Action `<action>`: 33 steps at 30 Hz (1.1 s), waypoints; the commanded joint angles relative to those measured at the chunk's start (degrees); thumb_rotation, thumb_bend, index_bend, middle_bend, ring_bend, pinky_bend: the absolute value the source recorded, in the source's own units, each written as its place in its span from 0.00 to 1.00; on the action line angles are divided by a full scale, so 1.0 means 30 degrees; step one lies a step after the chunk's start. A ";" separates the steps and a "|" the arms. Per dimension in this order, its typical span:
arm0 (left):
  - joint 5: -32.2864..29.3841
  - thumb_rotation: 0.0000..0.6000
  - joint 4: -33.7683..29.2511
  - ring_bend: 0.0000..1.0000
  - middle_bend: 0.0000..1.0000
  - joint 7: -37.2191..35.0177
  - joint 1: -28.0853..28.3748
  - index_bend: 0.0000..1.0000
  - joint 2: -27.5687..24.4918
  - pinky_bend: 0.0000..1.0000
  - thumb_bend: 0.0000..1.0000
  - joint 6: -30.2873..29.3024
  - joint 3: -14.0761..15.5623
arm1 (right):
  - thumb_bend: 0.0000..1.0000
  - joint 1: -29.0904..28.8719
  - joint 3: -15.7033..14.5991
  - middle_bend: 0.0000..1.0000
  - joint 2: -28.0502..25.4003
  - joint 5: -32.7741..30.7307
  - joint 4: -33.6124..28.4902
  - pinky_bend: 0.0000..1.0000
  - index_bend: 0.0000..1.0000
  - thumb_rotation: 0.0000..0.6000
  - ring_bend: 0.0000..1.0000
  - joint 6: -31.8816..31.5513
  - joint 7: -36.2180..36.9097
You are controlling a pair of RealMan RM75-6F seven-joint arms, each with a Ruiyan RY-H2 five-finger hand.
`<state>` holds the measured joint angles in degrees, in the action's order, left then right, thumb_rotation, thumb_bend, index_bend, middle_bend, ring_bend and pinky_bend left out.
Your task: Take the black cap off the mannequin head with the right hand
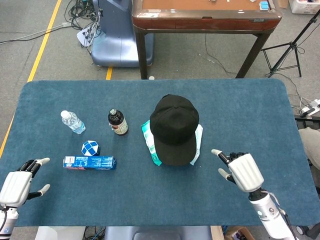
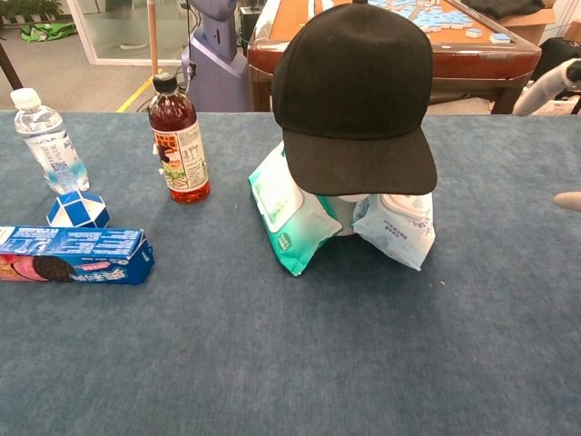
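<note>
The black cap (image 1: 174,127) (image 2: 354,91) sits on the mannequin head at the middle of the blue table, brim toward me. Only a sliver of the white head (image 2: 349,197) shows under the brim. My right hand (image 1: 241,170) hovers open to the right of the cap, fingers spread, a short gap away from it. In the chest view only its fingertips (image 2: 567,200) show at the right edge. My left hand (image 1: 20,182) stays open at the near left corner of the table, holding nothing.
Two wet-wipe packs (image 2: 290,213) (image 2: 399,222) lean against the head's base. To the left stand a dark bottle (image 1: 117,122), a water bottle (image 1: 73,121), a blue-white puzzle ball (image 1: 90,148) and a blue biscuit box (image 1: 90,162). A wooden table (image 1: 205,15) stands beyond.
</note>
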<state>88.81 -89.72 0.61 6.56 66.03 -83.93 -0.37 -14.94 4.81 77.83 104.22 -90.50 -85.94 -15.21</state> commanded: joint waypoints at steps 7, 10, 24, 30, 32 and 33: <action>0.0089 1.00 -0.0087 0.23 0.30 -0.0334 -0.0045 0.22 -0.0171 0.45 0.17 -0.0111 0.0024 | 0.00 -0.1081 -0.0034 0.99 0.1727 0.0675 0.0968 0.96 0.34 1.00 0.87 0.0687 -0.0176; 0.0085 1.00 -0.0109 0.23 0.30 -0.0380 -0.0044 0.22 -0.0205 0.45 0.17 -0.0084 0.0037 | 0.00 -0.1463 -0.0006 1.00 0.2362 0.0847 0.1512 0.97 0.34 1.00 0.87 0.0825 -0.0121; 0.0138 1.00 -0.0233 0.23 0.30 -0.0564 -0.0063 0.22 -0.0365 0.45 0.17 -0.0043 0.0112 | 0.00 -0.3378 0.0270 1.00 0.5817 0.1610 0.5485 0.98 0.34 1.00 0.90 0.0249 0.1910; 0.0172 1.00 -0.0315 0.23 0.30 -0.0631 -0.0101 0.22 -0.0441 0.45 0.17 -0.0086 0.0141 | 0.00 -0.3893 0.0266 1.00 0.6763 0.1639 0.6830 0.98 0.34 1.00 0.90 -0.0114 0.2467; 0.0170 1.00 -0.0333 0.23 0.30 -0.0631 -0.0107 0.22 -0.0455 0.45 0.17 -0.0082 0.0148 | 0.00 -0.4061 0.0290 1.00 0.7018 0.1635 0.7215 0.98 0.34 1.00 0.90 -0.0263 0.2628; 0.0169 1.00 -0.0341 0.23 0.30 -0.0638 -0.0109 0.22 -0.0460 0.45 0.17 -0.0081 0.0150 | 0.00 -0.4135 0.0302 1.00 0.7117 0.1630 0.7367 0.98 0.34 1.00 0.90 -0.0316 0.2686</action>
<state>89.31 -90.74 -1.31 6.24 64.65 -84.18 0.07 -27.01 5.66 98.78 109.12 -68.86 -86.59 -7.47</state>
